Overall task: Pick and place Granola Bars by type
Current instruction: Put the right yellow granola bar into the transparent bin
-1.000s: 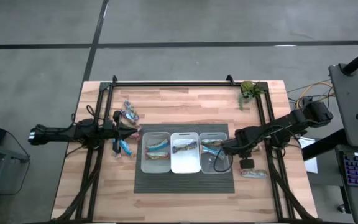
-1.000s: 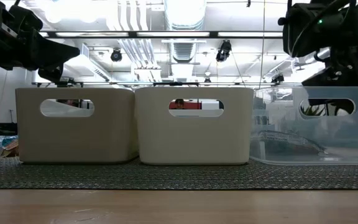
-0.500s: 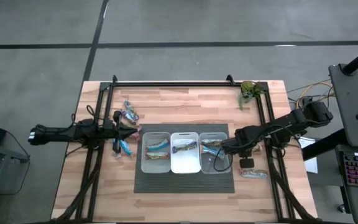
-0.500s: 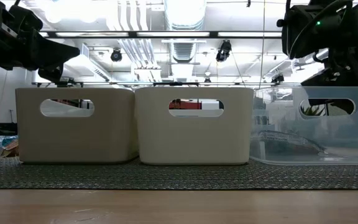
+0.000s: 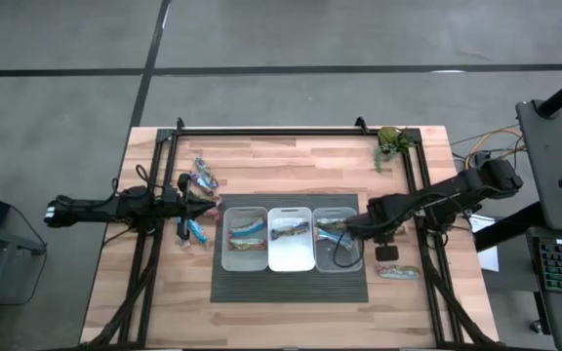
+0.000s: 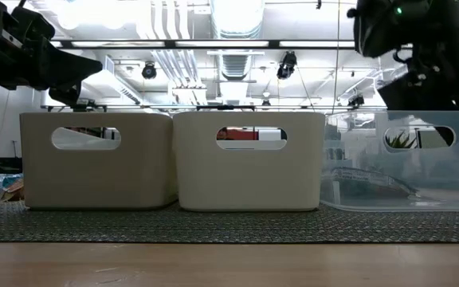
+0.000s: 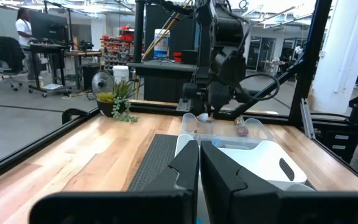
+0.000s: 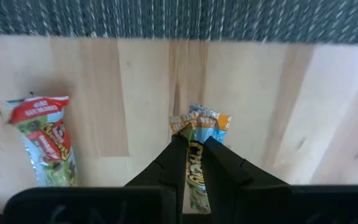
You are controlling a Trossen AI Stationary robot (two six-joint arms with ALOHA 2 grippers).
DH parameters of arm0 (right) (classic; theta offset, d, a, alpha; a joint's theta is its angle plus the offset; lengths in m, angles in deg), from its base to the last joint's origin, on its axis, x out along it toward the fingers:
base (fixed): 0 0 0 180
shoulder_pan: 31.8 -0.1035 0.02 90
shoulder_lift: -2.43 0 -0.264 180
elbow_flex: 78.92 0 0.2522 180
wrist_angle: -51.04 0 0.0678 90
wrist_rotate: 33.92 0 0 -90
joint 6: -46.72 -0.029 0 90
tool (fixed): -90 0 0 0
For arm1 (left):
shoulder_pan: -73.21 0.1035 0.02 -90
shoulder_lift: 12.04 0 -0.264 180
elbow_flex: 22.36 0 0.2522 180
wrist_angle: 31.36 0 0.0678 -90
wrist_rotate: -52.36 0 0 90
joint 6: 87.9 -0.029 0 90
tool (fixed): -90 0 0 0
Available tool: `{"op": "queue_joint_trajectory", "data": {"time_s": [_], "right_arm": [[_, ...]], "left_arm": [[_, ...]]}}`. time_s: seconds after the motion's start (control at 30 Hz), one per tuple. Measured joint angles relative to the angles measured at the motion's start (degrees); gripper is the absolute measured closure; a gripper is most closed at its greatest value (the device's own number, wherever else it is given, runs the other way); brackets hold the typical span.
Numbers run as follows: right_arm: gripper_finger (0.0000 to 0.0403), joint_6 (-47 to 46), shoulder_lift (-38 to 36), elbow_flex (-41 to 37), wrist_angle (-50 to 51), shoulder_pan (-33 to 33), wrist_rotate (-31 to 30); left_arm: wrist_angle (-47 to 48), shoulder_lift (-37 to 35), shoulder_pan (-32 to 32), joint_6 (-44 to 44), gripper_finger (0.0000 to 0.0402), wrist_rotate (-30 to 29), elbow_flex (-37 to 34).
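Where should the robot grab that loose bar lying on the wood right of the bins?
Across its narrow middle, straight down from above. The loose bar lies flat on the table, so only its long edges give fingers something to pinch. The right hand is shut on another bar.

The bar (image 8: 196, 167) between the dark fingers (image 8: 170, 165) wears orange, blue and yellow, the loose bar (image 8: 44, 139) red over green, seemingly with a cartoon figure, on pale wood (image 8: 129, 93) beside dark ribbed matting (image 8: 166, 18).
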Motion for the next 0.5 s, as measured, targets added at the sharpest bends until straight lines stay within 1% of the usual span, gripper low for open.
{"op": "queue_joint_trajectory", "data": {"time_s": [0.3,0.5], "right_arm": [[0.0365,1.77,0.0,6.57,2.02,1.2,-0.58],[0.0365,2.65,0.0,6.22,2.48,3.0,-0.61]], "left_arm": [[0.0,0.0,0.0,-0.02,0.0402,0.0,0.0],[0.0,0.0,0.0,0.0,0.0402,0.0,0.0]]}}
